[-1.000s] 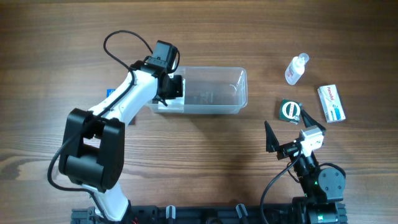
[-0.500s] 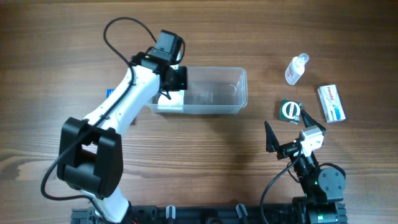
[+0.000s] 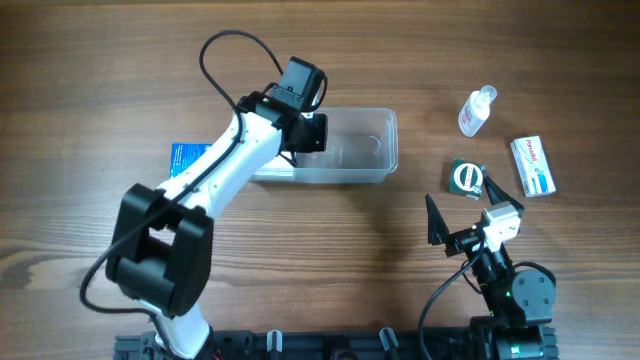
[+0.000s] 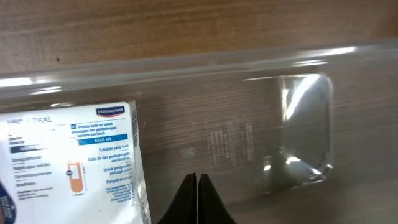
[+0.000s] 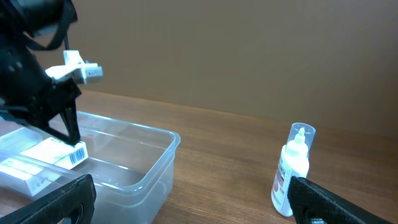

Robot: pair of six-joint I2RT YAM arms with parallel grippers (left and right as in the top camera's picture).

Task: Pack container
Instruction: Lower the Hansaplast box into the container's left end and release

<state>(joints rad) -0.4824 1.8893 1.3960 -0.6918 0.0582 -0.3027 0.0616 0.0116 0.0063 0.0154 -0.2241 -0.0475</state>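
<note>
fingers (image 4: 185,200) of the left gripper (image 3: 312,132) are pressed together tip to tip with nothing between them (no gap shows in the left wrist view). they hang over the container (image 3: 372,150), just right of the white box (image 4: 68,163) that lies inside at the container's left end, and do not touch it. the right gripper (image 5: 191,180) is spread wide and grasps nothing, well to the right of the container and nearer the robot base. the container sits upright on the table (image 3: 320,260).

writing: the white box carries a blue band reading "hansaplast"; the smaller lines below it are too blurred to read. a barcode shows on its end in the right wrist view.

a blue box (image 3: 188,157) lies near the container's left end. to the right of the container are a white bottle (image 3: 477,110), a small green box (image 3: 466,177) and a white carton (image 3: 533,166) with red lettering too small to read.
</note>
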